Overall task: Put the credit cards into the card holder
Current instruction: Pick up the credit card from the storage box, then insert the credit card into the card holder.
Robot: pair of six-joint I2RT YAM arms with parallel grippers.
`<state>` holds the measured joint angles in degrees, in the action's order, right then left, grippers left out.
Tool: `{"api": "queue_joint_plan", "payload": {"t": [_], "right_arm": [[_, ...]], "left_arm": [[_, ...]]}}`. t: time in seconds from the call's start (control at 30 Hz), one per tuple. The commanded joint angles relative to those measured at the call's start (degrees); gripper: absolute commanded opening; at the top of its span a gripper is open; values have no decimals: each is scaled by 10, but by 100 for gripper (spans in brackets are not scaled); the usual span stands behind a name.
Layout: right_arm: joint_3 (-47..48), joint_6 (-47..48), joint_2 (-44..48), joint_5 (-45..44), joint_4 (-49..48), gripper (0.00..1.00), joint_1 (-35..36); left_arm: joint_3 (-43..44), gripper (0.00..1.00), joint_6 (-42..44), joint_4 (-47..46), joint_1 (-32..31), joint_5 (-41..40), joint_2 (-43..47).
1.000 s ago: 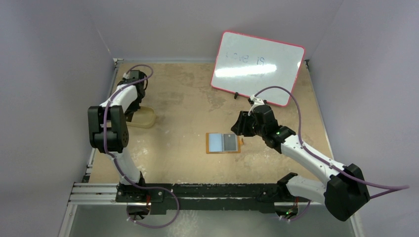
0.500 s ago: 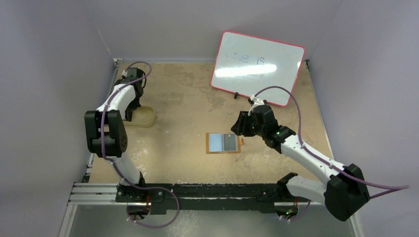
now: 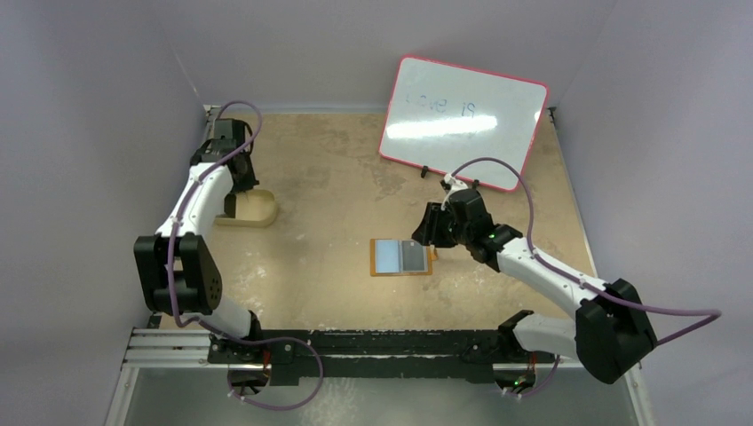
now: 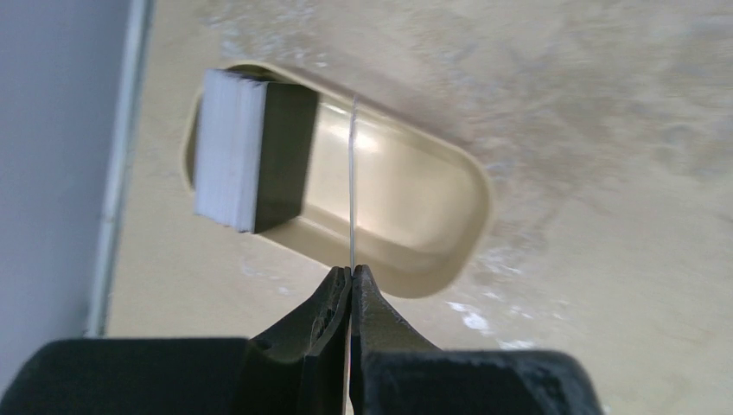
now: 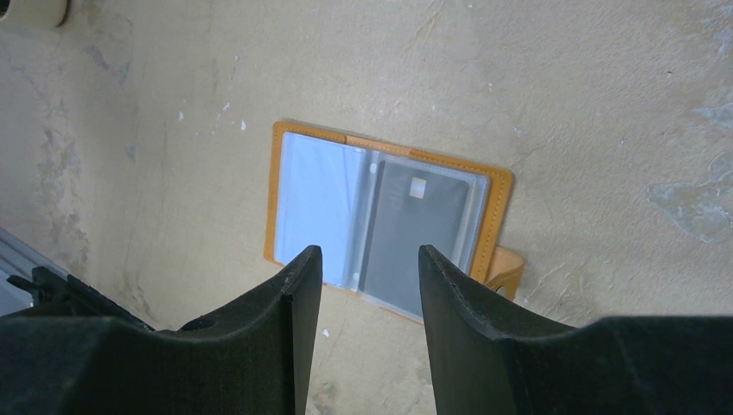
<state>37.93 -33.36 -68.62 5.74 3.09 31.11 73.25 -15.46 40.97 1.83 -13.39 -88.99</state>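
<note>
The card holder lies open on the table centre, orange-brown with clear pockets. Its left pocket holds a pale blue card, its right pocket a dark grey card; the snap tab sticks out to the right. My right gripper is open and empty, hovering above the holder's back right edge; it also shows in the top view. My left gripper is shut on a thin credit card seen edge-on, held above the beige tray.
The beige tray sits at the far left by the table edge, with a block, white-sided and dark-faced, at one end. A pink-framed whiteboard stands propped at the back right.
The left arm has swung: its elbow moved left and toward the front while the wrist went farther back over the tray. The right gripper edged slightly left toward the card holder.
</note>
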Motion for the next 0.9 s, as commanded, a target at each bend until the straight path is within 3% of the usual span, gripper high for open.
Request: {"api": "queue_joint_plan", "payload": {"t": [0.0, 0.2, 0.27, 0.47, 0.67, 0.87], "right_arm": [[6, -17, -16, -3, -10, 48, 0], [18, -20, -40, -41, -6, 48, -2], [23, -17, -56, -47, -2, 48, -3], [35, -14, -85, -92, 35, 50, -6], [48, -22, -98, -103, 78, 53, -6], [37, -30, -115, -81, 64, 51, -6]], "left_arm": [[-38, 0, -65, -76, 2, 194, 52], [-145, 0, -205, -233, -2, 406, 98], [-186, 0, -260, -296, -14, 441, 118], [-245, 0, -328, -367, -111, 442, 153], [-338, 0, -441, -522, -216, 401, 186], [-425, 0, -522, -669, -310, 369, 162]]}}
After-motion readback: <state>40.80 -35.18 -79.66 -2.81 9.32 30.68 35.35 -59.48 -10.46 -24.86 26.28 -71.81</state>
